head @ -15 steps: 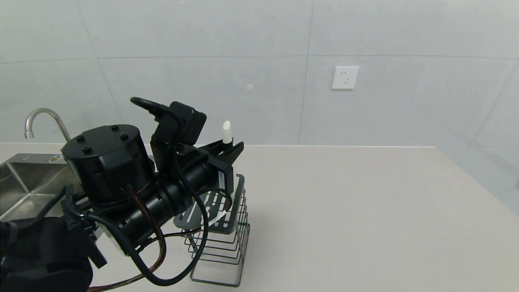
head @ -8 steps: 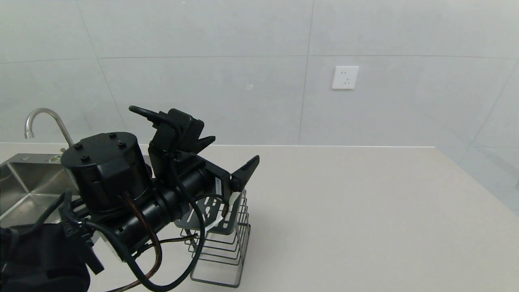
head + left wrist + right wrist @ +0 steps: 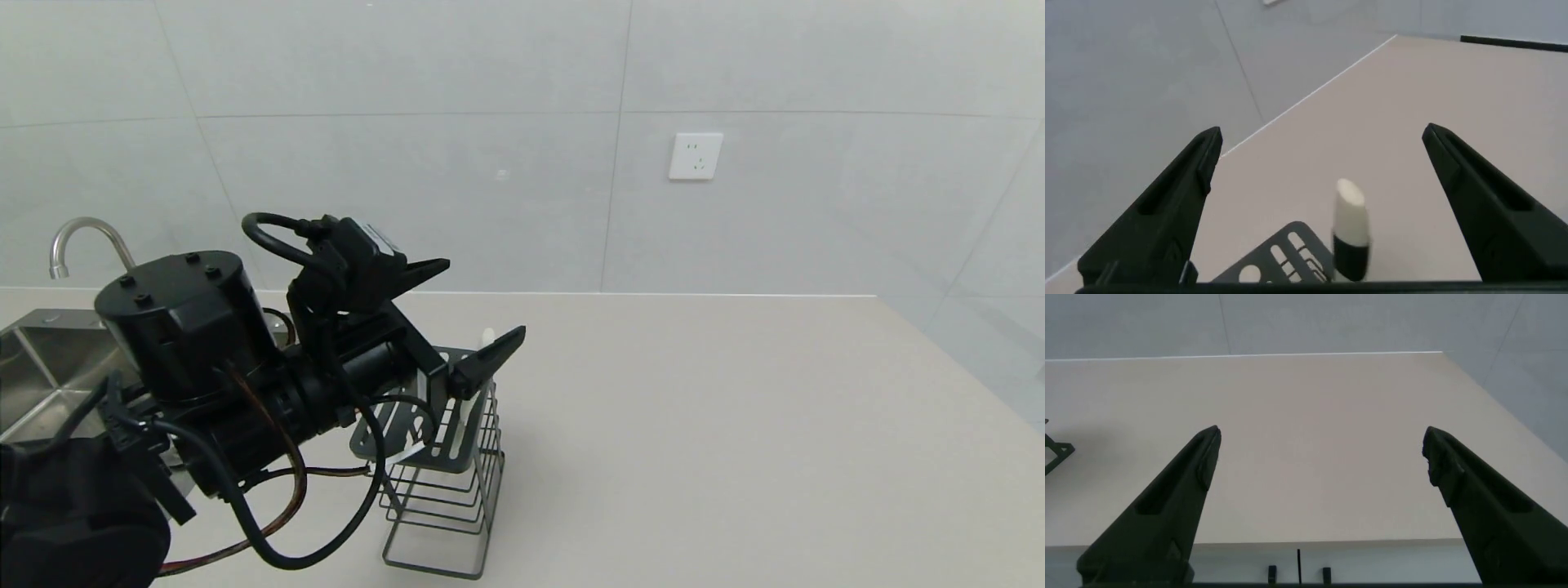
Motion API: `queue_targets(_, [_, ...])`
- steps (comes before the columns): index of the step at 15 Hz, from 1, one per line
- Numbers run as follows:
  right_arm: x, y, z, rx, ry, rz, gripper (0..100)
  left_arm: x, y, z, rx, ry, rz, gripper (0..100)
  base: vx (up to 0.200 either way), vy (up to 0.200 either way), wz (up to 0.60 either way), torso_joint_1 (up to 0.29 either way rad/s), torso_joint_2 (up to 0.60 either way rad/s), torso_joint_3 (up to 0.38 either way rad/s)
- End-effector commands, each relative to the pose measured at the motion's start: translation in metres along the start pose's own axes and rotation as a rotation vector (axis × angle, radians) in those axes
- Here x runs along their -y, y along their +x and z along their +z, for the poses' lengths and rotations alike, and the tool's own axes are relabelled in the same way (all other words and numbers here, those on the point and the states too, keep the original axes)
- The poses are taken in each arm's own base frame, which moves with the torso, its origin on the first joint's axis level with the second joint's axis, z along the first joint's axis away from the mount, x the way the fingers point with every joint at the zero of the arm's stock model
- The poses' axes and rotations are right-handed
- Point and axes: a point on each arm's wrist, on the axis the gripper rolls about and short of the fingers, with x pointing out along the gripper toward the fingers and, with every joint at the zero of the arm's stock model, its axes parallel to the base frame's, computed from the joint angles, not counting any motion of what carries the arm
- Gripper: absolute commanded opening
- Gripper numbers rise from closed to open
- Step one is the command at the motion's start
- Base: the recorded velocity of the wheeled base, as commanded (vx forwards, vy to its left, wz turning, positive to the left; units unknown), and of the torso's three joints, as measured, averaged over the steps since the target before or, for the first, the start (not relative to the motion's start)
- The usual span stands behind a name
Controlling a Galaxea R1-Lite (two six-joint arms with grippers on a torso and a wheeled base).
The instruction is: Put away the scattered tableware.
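The left arm extends forward above the wire rack (image 3: 445, 523), with the left gripper (image 3: 483, 298) released and its jaws wide. The left wrist view shows the utensil handle (image 3: 1350, 224), white-tipped over a black band, upright in the rack's slotted top (between and below the jaws, untouched). The right gripper (image 3: 1321, 433) is spread above the counter (image 3: 1315, 400).

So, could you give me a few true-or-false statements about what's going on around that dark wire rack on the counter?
1. The left gripper is open and holds nothing. True.
2. A white-tipped black utensil handle sticks up out of the dark wire rack. True.
3. The rack sits inside the steel sink. False: it stands on the beige countertop, beside the sink.
4. The right gripper is clamped on a spoon. False: it is open and empty above the countertop.
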Motion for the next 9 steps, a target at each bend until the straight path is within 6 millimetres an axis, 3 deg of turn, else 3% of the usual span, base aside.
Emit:
queue_targets(1, [0.0, 0.0, 0.0, -0.001, 0.0, 0.0, 100, -0.006, -0.002, 0.002, 0.009, 0.002, 0.019, 100, 0.0, 0.0, 0.0, 0.0, 0.0, 0.0])
queue_targets(6, [0.0, 0.0, 0.0, -0.001, 0.0, 0.0, 100, -0.013, -0.02, 0.019, 0.1, -0.082, -0.109, 100, 0.0, 0.0, 0.0, 0.0, 0.0, 0.0])
queue_targets(7, [0.0, 0.0, 0.0, 0.0, 0.0, 0.0, 100, -0.019, -0.033, 0.026, 0.147, -0.104, -0.208, 100, 0.0, 0.0, 0.0, 0.0, 0.0, 0.0])
queue_targets(9, [0.0, 0.0, 0.0, -0.001, 0.0, 0.0, 100, -0.025, -0.045, 0.023, 0.168, -0.087, -0.24, 100, 0.0, 0.0, 0.0, 0.0, 0.0, 0.0])
